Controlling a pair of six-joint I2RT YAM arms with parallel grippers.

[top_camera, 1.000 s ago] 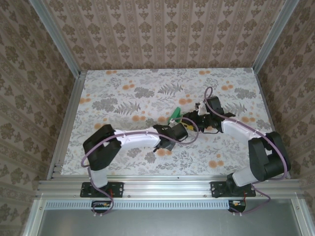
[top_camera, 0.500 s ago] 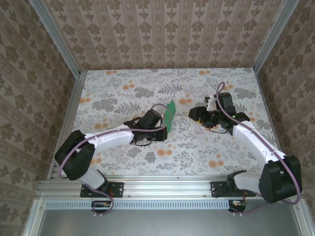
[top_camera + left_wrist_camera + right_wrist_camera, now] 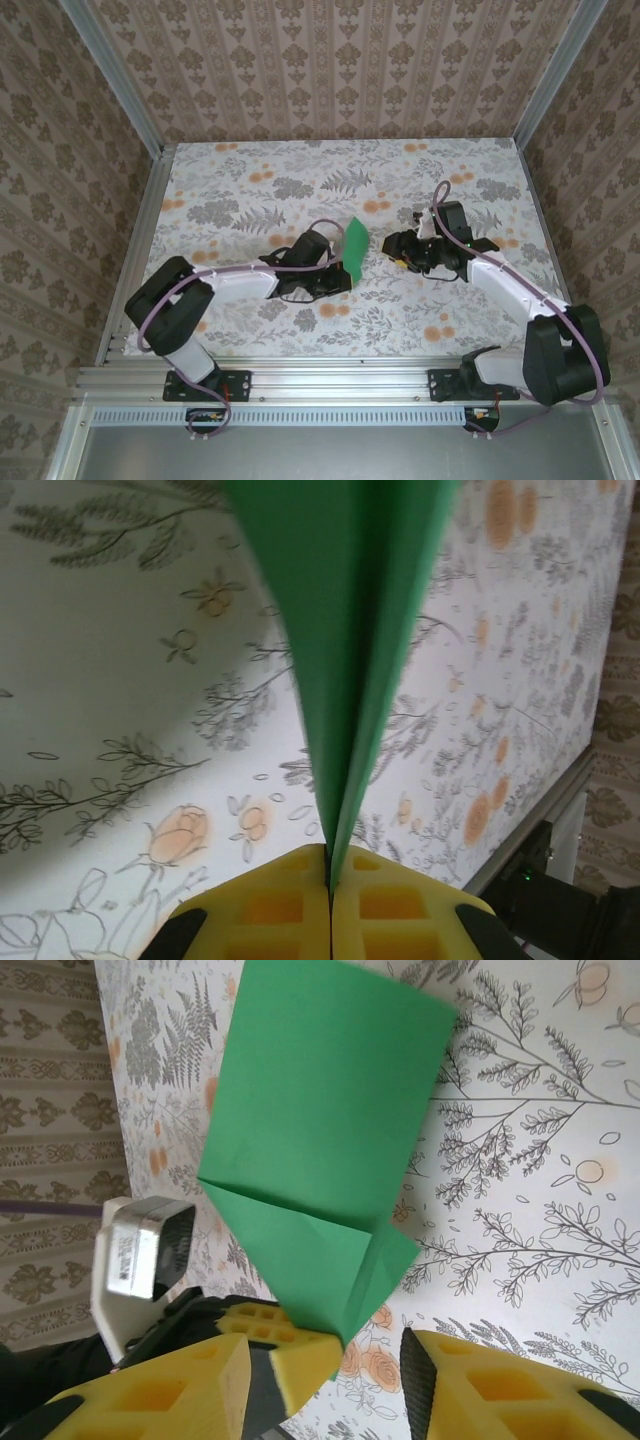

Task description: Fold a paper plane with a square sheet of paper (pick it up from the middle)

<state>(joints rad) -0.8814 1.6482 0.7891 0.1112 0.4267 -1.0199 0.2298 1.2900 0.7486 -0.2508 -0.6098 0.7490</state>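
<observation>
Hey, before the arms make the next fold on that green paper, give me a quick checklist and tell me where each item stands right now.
1. Left gripper shut on the green paper: ok, its pads pinch the pointed end.
2. Paper lifted off the table: ok, it is held in the air above the floral top.
3. Right gripper open: ok, fingers stand apart.
4. Right gripper clear of the paper: ok, a gap shows between them in the top view.
5. Fold layers lined up evenly: cannot tell, the far face is hidden.
</observation>
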